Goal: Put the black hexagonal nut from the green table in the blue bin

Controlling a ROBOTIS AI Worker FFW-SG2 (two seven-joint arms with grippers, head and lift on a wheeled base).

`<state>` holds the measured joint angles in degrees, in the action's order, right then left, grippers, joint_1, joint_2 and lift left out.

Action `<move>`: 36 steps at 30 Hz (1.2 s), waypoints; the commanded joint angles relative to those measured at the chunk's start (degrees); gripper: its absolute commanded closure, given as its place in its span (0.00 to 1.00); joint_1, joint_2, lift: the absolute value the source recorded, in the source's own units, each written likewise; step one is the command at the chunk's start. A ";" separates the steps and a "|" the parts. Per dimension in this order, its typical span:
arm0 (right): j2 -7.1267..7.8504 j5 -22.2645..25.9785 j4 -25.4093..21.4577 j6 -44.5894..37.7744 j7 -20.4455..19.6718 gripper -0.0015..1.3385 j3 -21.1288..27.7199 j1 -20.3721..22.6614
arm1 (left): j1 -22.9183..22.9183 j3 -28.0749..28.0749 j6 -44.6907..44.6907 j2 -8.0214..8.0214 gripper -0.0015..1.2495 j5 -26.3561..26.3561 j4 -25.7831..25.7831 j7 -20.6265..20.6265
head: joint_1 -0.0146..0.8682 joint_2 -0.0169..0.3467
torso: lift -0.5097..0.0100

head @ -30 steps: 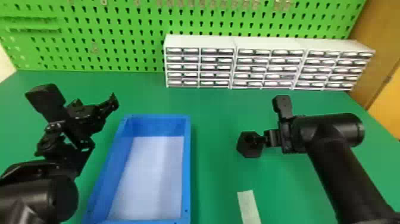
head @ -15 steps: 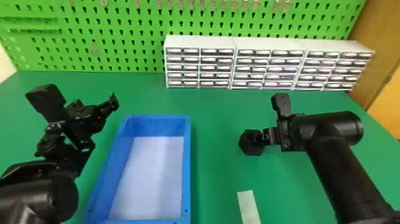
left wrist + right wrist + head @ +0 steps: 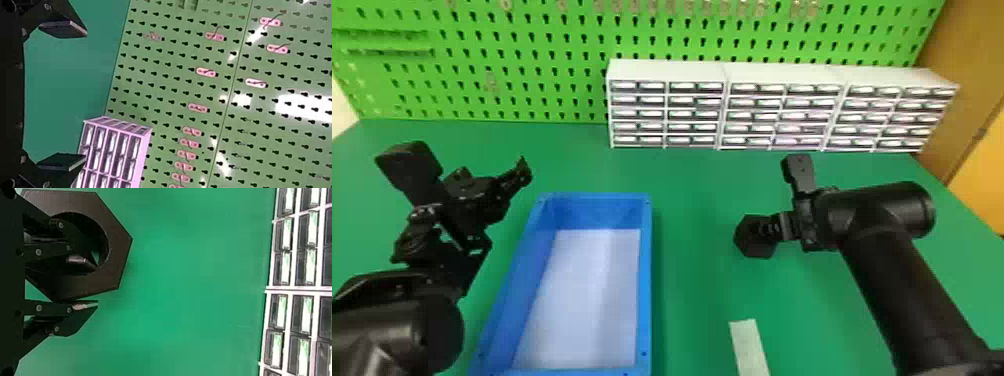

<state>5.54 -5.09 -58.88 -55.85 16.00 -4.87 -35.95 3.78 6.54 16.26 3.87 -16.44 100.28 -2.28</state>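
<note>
My right gripper pinches the black hexagonal nut, one finger in its big round hole. It's dark, with six flat sides, to the right of the blue bin. My left gripper is wide apart.

Green perforated pegboard and white rectangular multi-drawer cabinets beyond right fingers; pale flat rectangular strip nearer camera than them.

Black hexagonal nut in tool
</note>
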 commanded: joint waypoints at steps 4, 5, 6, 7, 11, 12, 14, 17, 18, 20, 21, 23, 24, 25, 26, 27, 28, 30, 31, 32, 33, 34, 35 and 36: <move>0.00 0.00 -0.36 0.22 0.00 0.69 -0.06 0.00 | 0.00 0.06 0.00 0.00 0.13 0.00 0.00 0.00 | 0.80 0.07 | 0.79; 0.08 0.00 -0.44 0.22 0.00 0.69 -0.06 0.00 | 0.00 0.06 0.00 0.00 0.13 0.00 0.00 0.00 | 0.80 0.07 | 0.79; 0.08 0.00 -0.62 0.31 0.00 0.69 -0.06 0.09 | -0.09 0.06 0.00 0.00 0.13 0.00 0.00 0.00 | 0.80 0.07 | 0.79; 0.17 0.08 -0.88 0.39 0.00 0.69 0.03 0.09 | -0.09 0.06 0.00 0.00 0.13 -0.09 0.00 0.00 | 0.80 0.07 | 0.79; 0.70 1.05 -3.08 1.71 0.00 0.69 0.30 0.97 | 0.00 0.06 0.00 0.00 0.13 -0.09 0.00 0.00 | 0.80 0.07 | 0.79; 0.87 1.14 -3.78 2.06 0.00 0.69 0.56 1.32 | 0.00 0.14 0.00 0.00 0.13 -0.09 0.00 0.00 | 0.80 0.07 | 0.79; 0.87 1.05 -5.45 2.42 0.00 0.69 1.35 1.93 | -0.09 0.14 0.00 0.00 0.13 -0.18 0.00 0.00 | 0.80 0.07 | 0.79; 0.87 1.14 -7.91 4.52 0.00 0.69 3.02 3.25 | -0.09 0.14 0.00 0.00 0.13 -0.18 0.00 0.00 | 0.80 0.07 | 0.79; 0.70 1.14 -8.62 5.14 0.00 0.69 3.64 3.78 | -0.09 0.14 0.00 0.00 0.13 -0.26 0.00 0.00 | 0.80 0.07 | 0.79; 0.52 1.14 -10.11 6.28 0.00 0.69 4.78 4.66 | -0.17 0.14 0.00 0.00 0.13 -0.35 0.00 0.00 | 0.80 0.07 | 0.79; 0.52 1.14 -10.73 6.72 0.00 0.69 4.95 4.83 | -0.17 0.14 0.00 0.00 0.13 -0.35 0.00 0.00 | 0.80 0.07 | 0.79; 0.61 1.14 -12.05 8.04 0.00 0.69 5.22 5.45 | -0.17 0.23 0.00 0.00 0.13 -0.35 0.00 0.00 | 0.80 0.07 | 0.79; 0.61 1.14 -12.66 8.92 0.00 0.69 5.39 5.71 | -0.17 0.23 0.00 0.00 0.13 -0.44 0.00 0.00 | 0.80 0.07 | 0.79; 0.52 1.23 -13.54 10.50 0.00 0.69 5.75 6.24 | -0.17 0.14 0.00 0.00 0.13 -0.44 0.00 0.00 | 0.80 0.07 | 0.79; 0.44 1.49 -14.24 11.82 0.00 0.69 6.01 6.77 | -0.17 0.14 0.00 0.00 0.13 -0.44 0.00 0.00 | 0.80 0.07 | 0.79; 0.44 2.02 -14.95 13.93 0.00 0.69 6.18 7.29 | -0.17 0.14 0.00 0.00 0.13 -0.44 0.00 0.00 | 0.80 0.07 | 0.79; 0.44 2.54 -15.56 15.77 0.00 0.69 6.45 7.73 | -0.17 0.14 0.00 0.00 0.13 -0.44 0.00 0.00 | 0.80 0.07 | 0.79; 0.26 4.04 -16.53 19.91 0.00 0.69 6.98 8.70 | -0.17 0.14 0.00 0.00 0.13 -0.44 0.00 0.00 | 0.80 0.07 | 0.79; 0.17 5.27 -17.23 22.89 0.00 0.69 7.42 9.40 | -0.17 0.14 0.00 0.00 0.13 -0.44 0.00 0.00 | 0.80 0.07 | 0.79; 0.08 6.24 -17.67 25.36 0.00 0.69 7.68 10.02 | -0.09 0.14 0.00 0.00 0.13 -0.44 0.00 0.00 | 0.80 0.07 | 0.79; 0.00 7.20 -18.11 27.73 0.00 0.69 7.85 10.63 | -0.17 0.23 0.00 0.00 0.13 -0.44 0.00 0.00 | 0.80 0.07 | 0.79; -0.27 8.43 -18.72 30.19 0.00 0.69 8.38 11.34 | -0.17 0.14 0.00 0.00 0.13 -0.44 0.09 0.00 | 0.80 0.07 | 0.79; -0.44 9.22 -19.16 31.68 0.00 0.69 8.65 11.69 | -0.17 0.23 0.00 0.00 0.13 -0.44 0.09 0.00 | 0.80 0.07 | 0.79; -0.53 10.10 -19.52 33.27 0.00 0.69 8.82 12.04 | -0.17 0.23 0.00 0.00 0.13 -0.44 0.09 0.00 | 0.80 0.07 | 0.79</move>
<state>5.51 1.60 -76.72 -29.75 16.00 2.92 -25.69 3.60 6.71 16.26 3.87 -16.87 100.29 -2.29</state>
